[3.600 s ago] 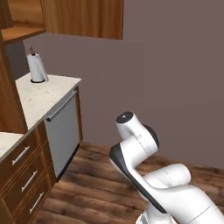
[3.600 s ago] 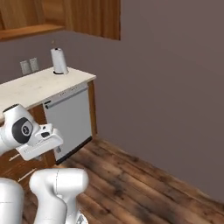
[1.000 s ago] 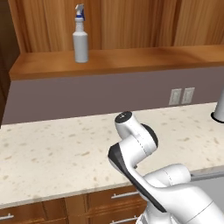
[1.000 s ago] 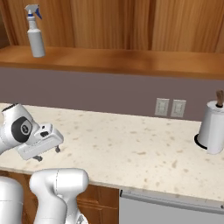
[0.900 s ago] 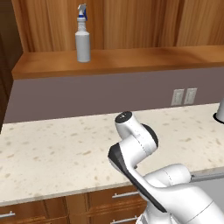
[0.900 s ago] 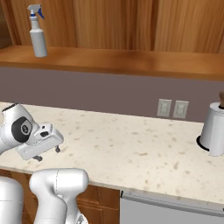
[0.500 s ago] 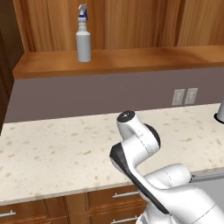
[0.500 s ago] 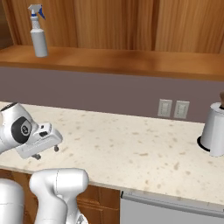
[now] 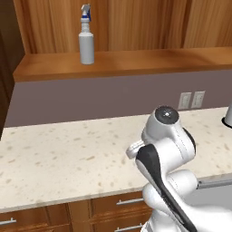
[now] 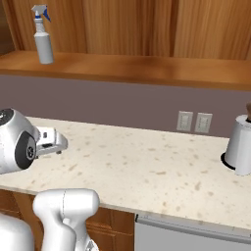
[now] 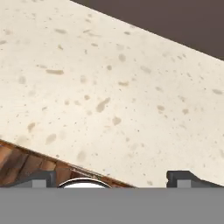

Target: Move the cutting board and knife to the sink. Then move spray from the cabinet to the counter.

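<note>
The spray [image 9: 86, 38] is a grey bottle with a white trigger head and a blue tip. It stands upright at the left of the cabinet's open wooden shelf [image 9: 136, 61], above the back wall; the right base view has the spray [image 10: 43, 37] at its upper left. Below it runs the beige speckled counter [image 10: 147, 166]. My gripper [image 11: 112, 178] is open with nothing between its fingertips [image 11: 41, 178]. It hangs over the counter's [image 11: 109, 87] front edge, well below the spray and apart from it. The cutting board, knife and sink are out of view.
A white paper towel roll [image 10: 240, 144] stands on the counter at the far right. Two wall outlets [image 10: 193, 121] sit on the grey back wall. Wooden drawers [image 9: 104, 208] and a grey dishwasher front [image 10: 186, 238] lie under the counter.
The base has driven from a counter corner by a bare wall to this stretch under the shelf. Over the last second the view barely shifts and my hand rises slightly, still open.
</note>
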{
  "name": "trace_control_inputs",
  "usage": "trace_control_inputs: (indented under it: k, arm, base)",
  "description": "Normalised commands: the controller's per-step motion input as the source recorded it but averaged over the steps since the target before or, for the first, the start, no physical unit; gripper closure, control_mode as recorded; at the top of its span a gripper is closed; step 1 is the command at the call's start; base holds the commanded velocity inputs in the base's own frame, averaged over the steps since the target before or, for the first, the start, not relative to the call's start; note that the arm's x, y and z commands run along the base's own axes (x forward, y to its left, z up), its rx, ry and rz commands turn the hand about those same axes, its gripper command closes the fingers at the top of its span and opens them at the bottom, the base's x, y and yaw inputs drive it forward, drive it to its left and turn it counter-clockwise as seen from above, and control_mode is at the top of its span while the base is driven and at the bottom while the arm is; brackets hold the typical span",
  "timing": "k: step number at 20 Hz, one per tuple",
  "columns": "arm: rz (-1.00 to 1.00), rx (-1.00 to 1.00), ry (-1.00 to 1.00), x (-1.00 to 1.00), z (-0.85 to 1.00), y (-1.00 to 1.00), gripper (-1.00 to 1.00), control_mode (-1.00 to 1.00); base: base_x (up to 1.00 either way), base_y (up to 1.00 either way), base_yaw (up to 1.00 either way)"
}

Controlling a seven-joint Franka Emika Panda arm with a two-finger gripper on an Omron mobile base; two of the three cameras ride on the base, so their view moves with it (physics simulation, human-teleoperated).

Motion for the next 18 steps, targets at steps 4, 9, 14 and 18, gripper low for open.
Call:
trace_control_inputs:
  k: [4, 9, 14, 18]
  arm:
    - [0.06, 0.23, -0.46, -0.08, 0.97, 0.02, -1.0, -1.0]
    - [0.0, 0.14, -0.48, -0.23, 1.0, 0.08, -1.0, -1.0]
    - [0.0, 0.09, -0.48, -0.4, 1.0, 0.04, -1.0, -1.0]
    - [0.0, 0.09, -0.45, -0.22, 1.0, 0.0, -1.0, -1.0]
  base:
    - [0.0, 0.0, 0.0]
    - [0.0, 0.0, 0.0]
    - [0.0, 0.0, 0.0]
    - [0.0, 0.0, 0.0]
